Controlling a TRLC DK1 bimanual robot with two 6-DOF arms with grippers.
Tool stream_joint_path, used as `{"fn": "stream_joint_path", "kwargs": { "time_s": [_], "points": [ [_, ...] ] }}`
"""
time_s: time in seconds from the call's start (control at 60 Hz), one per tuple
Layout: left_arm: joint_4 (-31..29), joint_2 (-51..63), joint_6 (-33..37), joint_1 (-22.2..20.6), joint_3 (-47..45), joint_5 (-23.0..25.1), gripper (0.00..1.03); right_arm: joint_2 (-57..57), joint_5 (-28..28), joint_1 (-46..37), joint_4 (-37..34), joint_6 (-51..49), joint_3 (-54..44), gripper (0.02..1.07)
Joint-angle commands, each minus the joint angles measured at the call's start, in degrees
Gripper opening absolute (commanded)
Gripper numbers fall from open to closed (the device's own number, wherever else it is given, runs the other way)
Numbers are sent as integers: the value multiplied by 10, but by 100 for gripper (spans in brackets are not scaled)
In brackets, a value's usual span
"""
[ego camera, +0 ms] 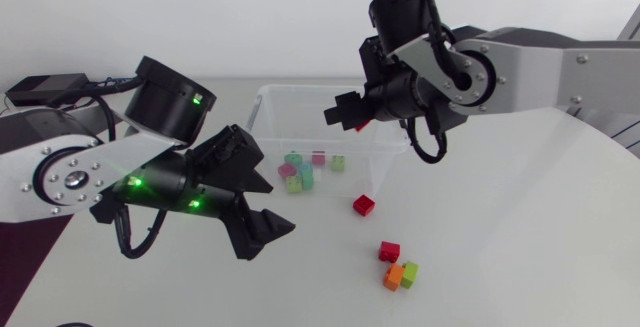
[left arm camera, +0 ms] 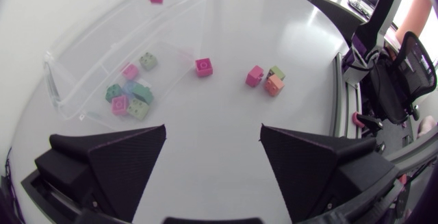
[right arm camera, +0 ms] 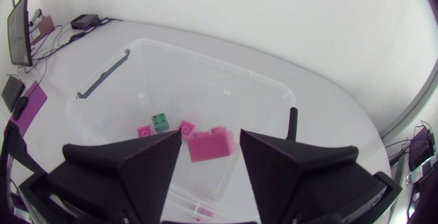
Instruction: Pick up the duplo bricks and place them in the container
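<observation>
Head view: right pincer (ego camera: pixel 345 112) high over the container (ego camera: pixel 258 117), toward the wall on its own arm's side, brick (ego camera: pixel 362 123) at the tips, so risk of a bounce off the rim onto the table. Left pincer (ego camera: pixel 265 239) off the container's left front corner. Left wrist view: fingers (left arm camera: pixel 116 155) spread wide, nothing between or touching, with a risk of nudging the container on any careless reach for the loose bricks (left arm camera: pixel 254 76) beyond it. Right wrist view: fingers (right arm camera: pixel 137 162) spread slightly wider than the brick, a sliver of gap on either side, so probably loose rather than pinched
</observation>
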Motion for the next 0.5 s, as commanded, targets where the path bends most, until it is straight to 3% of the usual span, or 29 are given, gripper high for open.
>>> {"fn": "stream_joint_path", "kwargs": {
  "time_s": [0.0, 0.1, 0.3, 0.483],
  "points": [
    [-12, 5, 20, -3, -17, 6, 96, -22, 0, 0, 10, -13, 26, 103],
    [-28, 5, 42, -12, -29, 7, 96, -101, -17, 2, -16, -23, -3, 103],
    [-28, 34, 57, -33, -34, 7, 96, -269, -152, -12, -115, -48, -133, 102],
    [-27, 73, 64, -49, -39, 7, 93, -322, -205, -15, -271, -141, -194, 102]
  ]
}}
